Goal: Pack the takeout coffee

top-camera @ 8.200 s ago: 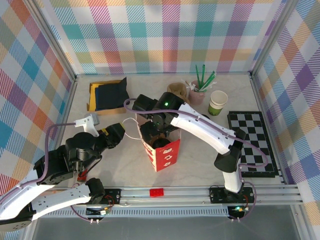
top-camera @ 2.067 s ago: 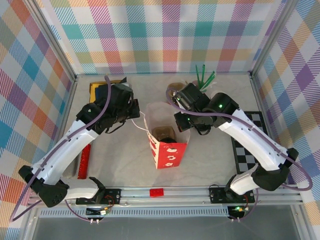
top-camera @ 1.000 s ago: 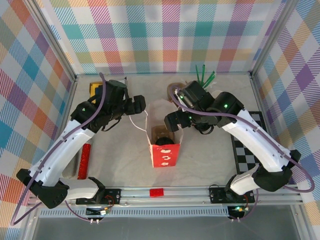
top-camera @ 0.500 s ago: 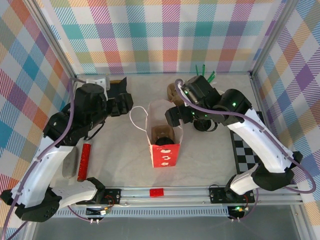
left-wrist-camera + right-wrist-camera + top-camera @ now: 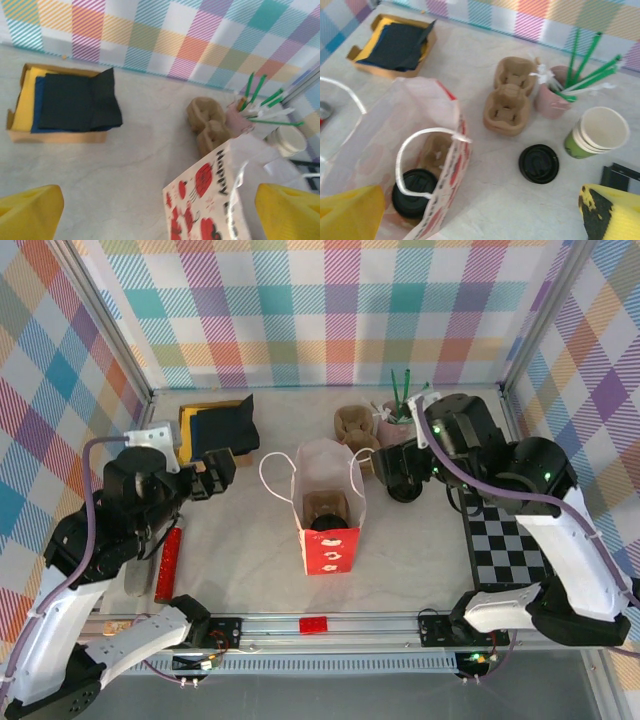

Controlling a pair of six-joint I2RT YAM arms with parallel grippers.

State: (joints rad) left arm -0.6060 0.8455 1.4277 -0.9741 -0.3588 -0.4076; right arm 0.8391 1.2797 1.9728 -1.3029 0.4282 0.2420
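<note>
Top external: red-and-white paper bag stands upright at mid-table, mouth open, white loop handles spread to both sides. Takeout coffee sits inside the bag at its near end. Only the round black lid shows from above; the cup body is hidden by the bag walls.

Right wrist: same lid at the bottom of the bag, one handle loop crossing over it, a brown cardboard insert just beyond it inside the bag.

Left gripper hangs left of the bag, apart from it. In the left wrist view its yellow fingers stand at opposite edges — spread wide, nothing between them but table and a corner of the bag.

Right gripper hangs right of the bag, near the rim and not touching. Its yellow fingers are likewise spread wide, empty.

On the table behind:
- cardboard tray of yellow and dark-blue napkins, far left
- brown cup carrier, touching the pink cup of green straws
- stack of green paper cups
- loose black lid, lying flat near the cups

Checkered mat at right edge — red stick lying at left.
</note>
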